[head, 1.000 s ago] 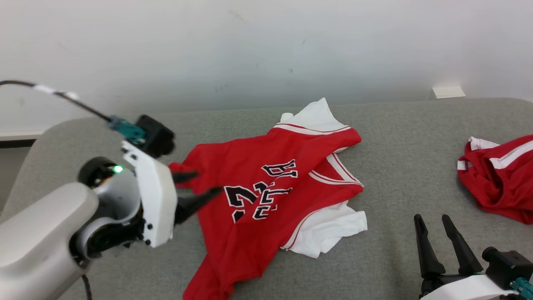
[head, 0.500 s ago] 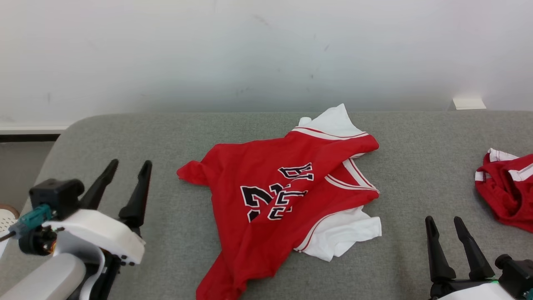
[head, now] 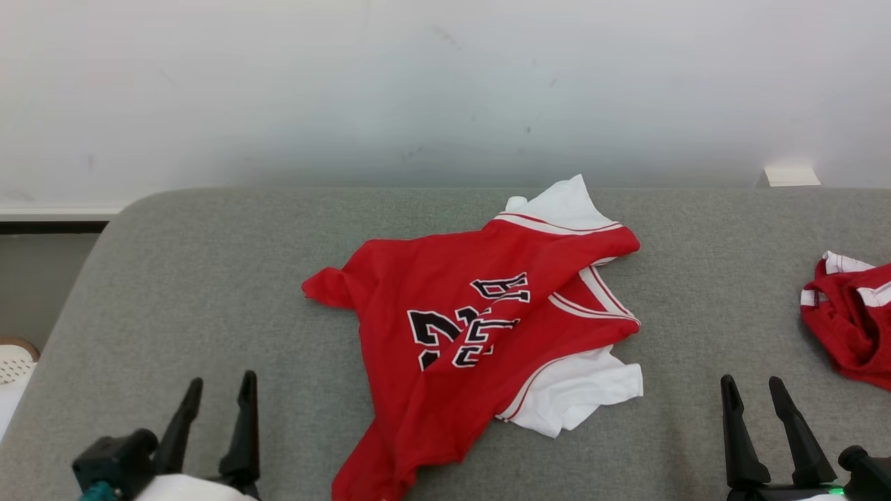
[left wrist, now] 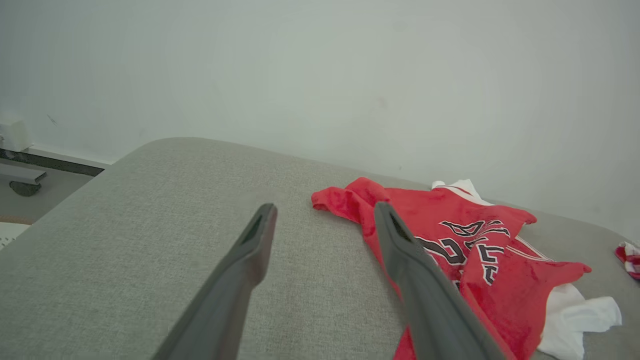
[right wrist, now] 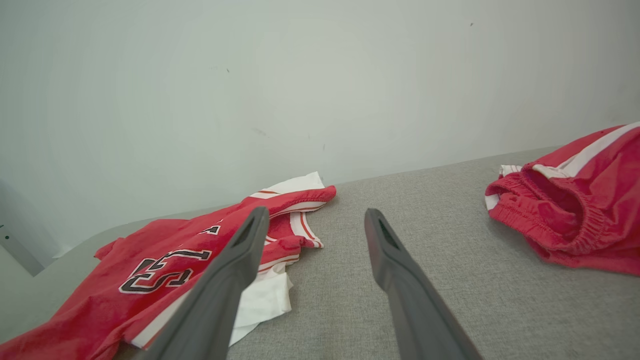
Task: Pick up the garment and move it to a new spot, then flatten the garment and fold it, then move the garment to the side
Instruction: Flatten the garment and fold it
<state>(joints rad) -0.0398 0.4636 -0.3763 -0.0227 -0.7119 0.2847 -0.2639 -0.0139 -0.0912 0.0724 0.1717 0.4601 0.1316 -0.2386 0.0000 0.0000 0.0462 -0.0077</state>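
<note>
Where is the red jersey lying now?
In the head view the red jersey lies crumpled near the middle of the grey surface, ahead of the left gripper and right gripper, with red shorts apart at its right.

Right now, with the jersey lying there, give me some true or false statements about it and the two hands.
The red jersey lies crumpled on the grey surface. True.
The left hand grips the jersey. False: it is open and apart from the cloth.
The right hand is open and empty. True.
The other red garment lies on top of the jersey. False: it lies apart, toward the robot's right.
</note>
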